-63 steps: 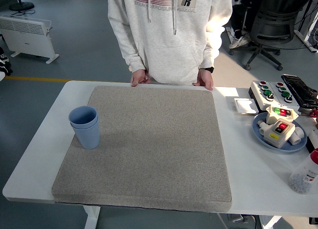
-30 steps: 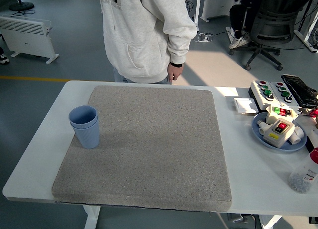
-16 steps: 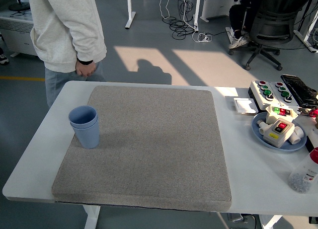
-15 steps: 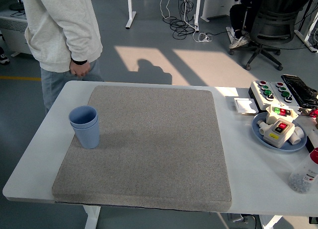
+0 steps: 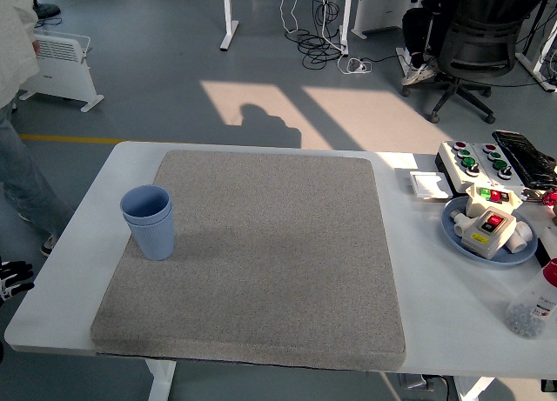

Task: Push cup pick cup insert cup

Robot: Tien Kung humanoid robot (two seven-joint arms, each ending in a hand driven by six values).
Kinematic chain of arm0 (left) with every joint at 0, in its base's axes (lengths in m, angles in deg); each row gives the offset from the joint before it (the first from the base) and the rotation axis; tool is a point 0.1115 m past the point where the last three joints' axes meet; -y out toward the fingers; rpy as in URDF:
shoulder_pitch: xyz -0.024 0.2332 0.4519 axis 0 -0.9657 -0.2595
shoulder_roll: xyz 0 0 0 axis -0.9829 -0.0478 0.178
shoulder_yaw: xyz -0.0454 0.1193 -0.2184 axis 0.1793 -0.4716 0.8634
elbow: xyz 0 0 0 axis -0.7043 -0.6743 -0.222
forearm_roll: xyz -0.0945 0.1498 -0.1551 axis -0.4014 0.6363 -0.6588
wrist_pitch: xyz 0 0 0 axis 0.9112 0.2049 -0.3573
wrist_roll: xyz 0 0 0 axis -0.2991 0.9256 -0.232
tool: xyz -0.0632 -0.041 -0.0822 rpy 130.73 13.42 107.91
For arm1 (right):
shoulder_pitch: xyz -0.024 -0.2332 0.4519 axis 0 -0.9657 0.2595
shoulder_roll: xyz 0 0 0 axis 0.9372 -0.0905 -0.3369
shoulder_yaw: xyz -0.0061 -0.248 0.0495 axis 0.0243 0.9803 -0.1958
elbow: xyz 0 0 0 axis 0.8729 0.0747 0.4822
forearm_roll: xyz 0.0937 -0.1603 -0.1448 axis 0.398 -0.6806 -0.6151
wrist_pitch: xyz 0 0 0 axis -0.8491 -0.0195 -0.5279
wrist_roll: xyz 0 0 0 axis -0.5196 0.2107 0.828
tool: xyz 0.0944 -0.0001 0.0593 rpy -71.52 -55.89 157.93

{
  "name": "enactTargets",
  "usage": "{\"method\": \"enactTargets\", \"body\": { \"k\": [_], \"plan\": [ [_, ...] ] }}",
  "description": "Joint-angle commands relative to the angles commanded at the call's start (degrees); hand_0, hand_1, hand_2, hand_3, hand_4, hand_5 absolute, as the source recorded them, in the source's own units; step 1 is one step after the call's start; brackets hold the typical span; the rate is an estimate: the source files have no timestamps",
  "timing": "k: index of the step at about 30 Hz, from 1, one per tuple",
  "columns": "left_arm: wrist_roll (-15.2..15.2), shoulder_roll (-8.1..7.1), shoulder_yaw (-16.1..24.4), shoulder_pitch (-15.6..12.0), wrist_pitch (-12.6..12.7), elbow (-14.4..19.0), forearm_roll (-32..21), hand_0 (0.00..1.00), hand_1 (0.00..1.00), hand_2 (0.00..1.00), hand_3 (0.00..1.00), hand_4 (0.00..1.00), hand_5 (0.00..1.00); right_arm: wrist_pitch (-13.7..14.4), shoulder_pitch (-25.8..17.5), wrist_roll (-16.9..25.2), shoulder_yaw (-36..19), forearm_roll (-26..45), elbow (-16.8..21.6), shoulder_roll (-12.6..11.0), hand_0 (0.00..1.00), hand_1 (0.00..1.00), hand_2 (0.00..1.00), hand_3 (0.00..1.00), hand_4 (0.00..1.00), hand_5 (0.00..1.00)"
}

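Observation:
Two blue cups [image 5: 149,221] stand upright, one nested inside the other, near the left edge of the grey mat [image 5: 261,253] on the white table [image 5: 78,244]. Nothing touches them. A small part of my left hand [image 5: 13,277] shows at the picture's left edge, beside the table's left side and well below-left of the cups. My right arm is out of sight.
On the right of the table are a blue plate [image 5: 457,237] bearing a button box [image 5: 487,227], a control box with green and red buttons [image 5: 477,160], a small white tray [image 5: 430,184] and a plastic bottle [image 5: 533,307]. A person [image 5: 19,114] stands at the far left edge.
The person left the table's far side and walked left, now almost out of the picture. My left hand has come into view at the left edge. The cups have not moved.

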State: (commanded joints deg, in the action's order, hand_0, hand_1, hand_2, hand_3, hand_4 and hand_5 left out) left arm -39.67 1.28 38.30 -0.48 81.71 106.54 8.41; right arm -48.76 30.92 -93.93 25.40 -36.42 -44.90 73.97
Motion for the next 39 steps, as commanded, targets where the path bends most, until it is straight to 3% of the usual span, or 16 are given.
{"method": "enactTargets", "body": {
  "k": [2,3,4,7,11,15,25,31,39],
  "plan": [
    [0.8,-0.18,0.3,1.2,-2.3,-0.4,-4.2,0.715,0.763,0.769,0.662,0.635,0.913,0.0,0.0,-0.1,-0.2,-0.4,0.0,0.0,0.73,0.668,0.643,0.584,0.15,0.379],
    [1.6,-0.29,1.0,2.1,-4.7,-0.6,-6.8,0.715,0.763,0.769,0.662,0.635,0.913,-0.1,-0.1,-0.2,-0.4,-0.7,0.0,0.1,0.73,0.668,0.643,0.584,0.15,0.379],
    [2.3,-0.25,1.7,3.0,-6.6,-1.2,-9.4,0.787,0.809,0.824,0.741,0.622,0.96,-0.1,-0.2,-0.3,-0.8,-1.3,0.1,0.1,0.73,0.666,0.643,0.583,0.148,0.376],
    [3.7,-0.04,3.5,6.2,-12.2,-2.7,-16.5,0.787,0.809,0.824,0.741,0.622,0.96,-0.2,-0.3,-0.7,-1.7,-2.9,0.1,0.3,0.73,0.666,0.643,0.583,0.148,0.376],
    [4.8,-0.52,5.2,8.4,-14.8,-4.0,-26.0,0.778,0.791,0.815,0.755,0.607,0.959,-0.4,-0.3,-1.2,-2.5,-4.8,0.2,0.3,0.73,0.666,0.642,0.583,0.145,0.375],
    [5.9,-1.21,7.2,8.3,-15.7,-5.3,-33.4,0.778,0.791,0.815,0.755,0.607,0.959,-0.6,-0.3,-1.5,-2.8,-5.7,0.3,0.2,0.73,0.666,0.642,0.583,0.145,0.375],
    [5.9,2.32,9.4,3.4,-14.6,-5.1,-30.5,0.783,0.794,0.827,0.763,0.607,0.963,-0.8,-0.3,-2.0,-4.0,-7.7,0.3,0.2,0.727,0.665,0.641,0.581,0.14,0.372],
    [5.5,2.52,8.0,2.3,-14.3,-3.8,-28.0,0.789,0.8,0.84,0.789,0.602,0.978,-0.9,-0.4,-2.5,-4.8,-9.3,0.4,0.3,0.727,0.665,0.642,0.581,0.138,0.371],
    [5.8,1.63,6.4,4.0,-14.9,-4.3,-26.4,0.794,0.807,0.849,0.799,0.594,0.998,-1.2,-0.6,-3.4,-5.2,-10.8,0.6,0.5,0.727,0.666,0.644,0.58,0.136,0.371]
  ]
}}
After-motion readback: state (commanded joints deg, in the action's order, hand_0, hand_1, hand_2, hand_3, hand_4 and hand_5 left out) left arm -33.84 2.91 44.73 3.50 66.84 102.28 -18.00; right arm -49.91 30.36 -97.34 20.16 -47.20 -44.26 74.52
